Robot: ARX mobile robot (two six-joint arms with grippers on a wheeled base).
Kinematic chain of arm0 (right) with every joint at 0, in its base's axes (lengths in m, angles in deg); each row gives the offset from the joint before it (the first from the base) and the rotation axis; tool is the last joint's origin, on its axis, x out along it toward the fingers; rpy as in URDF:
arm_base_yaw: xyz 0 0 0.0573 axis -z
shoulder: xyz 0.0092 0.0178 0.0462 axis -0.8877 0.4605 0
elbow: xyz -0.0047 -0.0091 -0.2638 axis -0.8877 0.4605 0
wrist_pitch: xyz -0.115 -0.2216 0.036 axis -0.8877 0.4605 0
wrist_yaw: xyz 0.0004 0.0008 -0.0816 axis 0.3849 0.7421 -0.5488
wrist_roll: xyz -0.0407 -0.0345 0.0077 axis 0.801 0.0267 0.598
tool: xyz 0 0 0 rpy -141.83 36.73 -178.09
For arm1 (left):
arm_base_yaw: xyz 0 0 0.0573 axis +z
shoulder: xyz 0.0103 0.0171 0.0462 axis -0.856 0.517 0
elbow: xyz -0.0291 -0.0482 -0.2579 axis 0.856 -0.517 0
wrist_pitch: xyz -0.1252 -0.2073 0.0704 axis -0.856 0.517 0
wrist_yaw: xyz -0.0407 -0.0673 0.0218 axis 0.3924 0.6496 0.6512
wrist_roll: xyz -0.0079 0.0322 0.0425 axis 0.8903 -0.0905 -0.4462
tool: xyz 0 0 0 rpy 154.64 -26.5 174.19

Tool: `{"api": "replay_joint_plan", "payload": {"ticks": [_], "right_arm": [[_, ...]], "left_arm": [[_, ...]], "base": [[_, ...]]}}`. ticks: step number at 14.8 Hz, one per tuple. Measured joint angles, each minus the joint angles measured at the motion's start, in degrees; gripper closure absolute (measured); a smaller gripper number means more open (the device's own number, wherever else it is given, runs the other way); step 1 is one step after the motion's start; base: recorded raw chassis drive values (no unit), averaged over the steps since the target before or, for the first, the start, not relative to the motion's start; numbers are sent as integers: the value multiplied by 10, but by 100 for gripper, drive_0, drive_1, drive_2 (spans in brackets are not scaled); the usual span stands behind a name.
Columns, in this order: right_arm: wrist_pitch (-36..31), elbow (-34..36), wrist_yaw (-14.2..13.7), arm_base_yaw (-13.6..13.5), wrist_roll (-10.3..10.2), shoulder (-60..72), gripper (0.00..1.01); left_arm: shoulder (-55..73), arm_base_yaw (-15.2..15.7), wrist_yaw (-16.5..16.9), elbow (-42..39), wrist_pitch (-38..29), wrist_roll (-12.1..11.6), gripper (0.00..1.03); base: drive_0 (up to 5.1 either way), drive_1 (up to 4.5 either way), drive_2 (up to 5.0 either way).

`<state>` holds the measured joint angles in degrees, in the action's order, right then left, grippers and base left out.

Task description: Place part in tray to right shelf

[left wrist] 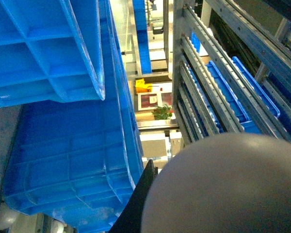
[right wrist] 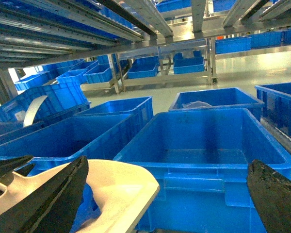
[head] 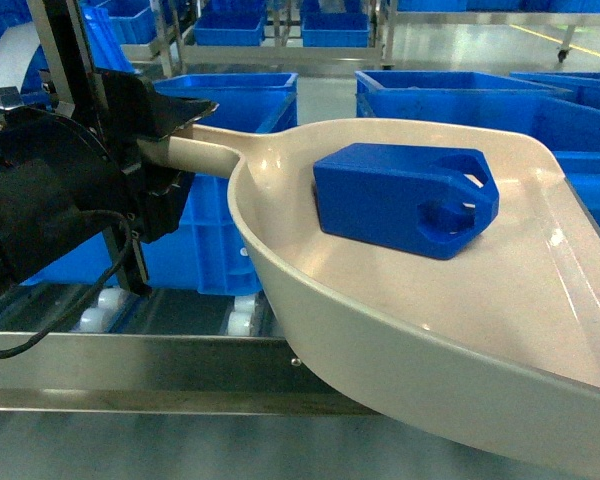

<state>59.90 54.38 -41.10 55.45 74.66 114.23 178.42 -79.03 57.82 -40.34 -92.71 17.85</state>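
The cream tray (head: 460, 300) fills the head view, held up over the right shelf's steel front rail (head: 130, 370) and white rollers (head: 95, 318). The blue part (head: 405, 198) lies inside the tray, notched end to the right. My left gripper (head: 185, 145) is shut on the tray's handle (head: 205, 150). In the left wrist view the rounded handle end (left wrist: 228, 189) blocks the lower right, with one black finger (left wrist: 138, 206) beside it. My right gripper (right wrist: 169, 204) is open and empty; a corner of the tray (right wrist: 116, 189) lies just inside its left finger (right wrist: 63, 194).
Large blue crates (head: 230, 110) (head: 450, 95) stand on the rack right behind the tray. A big empty crate (right wrist: 208, 145) sits straight ahead of the right gripper. Steel shelf rails (right wrist: 63, 34) run overhead. A crate's side is close to the left wrist.
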Motion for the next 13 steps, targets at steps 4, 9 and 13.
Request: {"api": "replay_joint_plan", "payload": {"ticks": [4, 9, 13], "right_arm": [[0, 0, 0, 0, 0, 0, 3], [0, 0, 0, 0, 0, 0, 3], [0, 0, 0, 0, 0, 0, 3]], "left_arm": [[0, 0, 0, 0, 0, 0, 91], [0, 0, 0, 0, 0, 0, 91], [0, 0, 0, 0, 0, 0, 91]], "base": [[0, 0, 0], [0, 0, 0], [0, 0, 0]]}}
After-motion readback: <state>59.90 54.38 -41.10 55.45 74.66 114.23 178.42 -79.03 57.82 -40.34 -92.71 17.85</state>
